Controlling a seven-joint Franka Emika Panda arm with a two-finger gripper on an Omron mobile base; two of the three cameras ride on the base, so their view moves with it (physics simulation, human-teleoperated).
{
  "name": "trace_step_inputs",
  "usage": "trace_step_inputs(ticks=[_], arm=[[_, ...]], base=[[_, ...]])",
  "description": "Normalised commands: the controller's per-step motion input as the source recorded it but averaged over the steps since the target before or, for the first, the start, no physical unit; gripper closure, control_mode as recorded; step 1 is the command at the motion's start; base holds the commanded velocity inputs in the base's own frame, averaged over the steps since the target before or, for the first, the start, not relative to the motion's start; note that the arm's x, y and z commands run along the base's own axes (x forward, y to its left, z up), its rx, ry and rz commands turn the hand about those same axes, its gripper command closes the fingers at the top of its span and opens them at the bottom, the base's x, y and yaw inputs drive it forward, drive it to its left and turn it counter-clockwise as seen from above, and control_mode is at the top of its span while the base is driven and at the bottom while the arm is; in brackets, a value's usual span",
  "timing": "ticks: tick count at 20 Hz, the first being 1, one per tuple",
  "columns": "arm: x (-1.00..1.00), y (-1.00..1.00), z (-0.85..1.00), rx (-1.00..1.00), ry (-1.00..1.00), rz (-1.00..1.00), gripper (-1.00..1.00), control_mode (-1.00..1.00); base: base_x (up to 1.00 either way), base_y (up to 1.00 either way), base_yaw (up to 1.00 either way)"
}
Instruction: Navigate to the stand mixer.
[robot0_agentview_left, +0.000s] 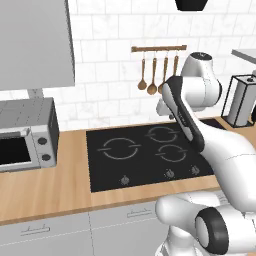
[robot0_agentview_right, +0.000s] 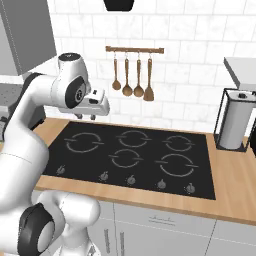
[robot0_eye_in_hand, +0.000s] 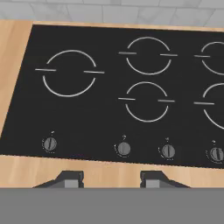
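Two base cameras face a wooden worktop (robot0_agentview_right: 235, 172) carrying a black cooktop (robot0_agentview_right: 135, 155), its burner rings and front knobs plain from the hand camera. Left of the cooktop sits a silver toaster oven (robot0_agentview_left: 27, 135); to the right stands a paper towel holder (robot0_agentview_right: 234, 122). Wooden utensils (robot0_agentview_right: 132, 77) hang on a wall rail. The pincer (robot0_eye_in_hand: 111, 178) hovers over the cooktop's front edge, tips apart, holding nothing. No stand mixer is visible, so its place and heading cannot be told.

A black cooktop (robot0_eye_in_hand: 100, 109) with thin white ring markings sits in a light wooden counter (robot0_agentview_left: 45, 192) before white-tiled wall (robot0_agentview_right: 190, 45).
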Motion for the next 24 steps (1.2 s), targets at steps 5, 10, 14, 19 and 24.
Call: trace_step_inputs(ticks=[5,10,14,19,24], arm=[[-0.41,-0.06,-0.08,0.0,0.0,0.0,-1.0,-1.0],[-0.82,0.0,-0.45,-0.02,0.06,0.0,-1.0,-1.0],[-0.71,0.0,-0.65,-0.07,0.07,0.0,-1.0,-1.0],[-0.13,0.0,-0.13,-0.01,0.02,0.01,-1.0,1.0],[0.0,0.0,0.0,0.0,0.0,0.0,-1.0,1.0]], base=[[0.0,0.0,0.0],[0.0,0.0,0.0],[0.0,0.0,0.0],[-0.42,0.0,0.18],[-0.29,0.0,0.64]])
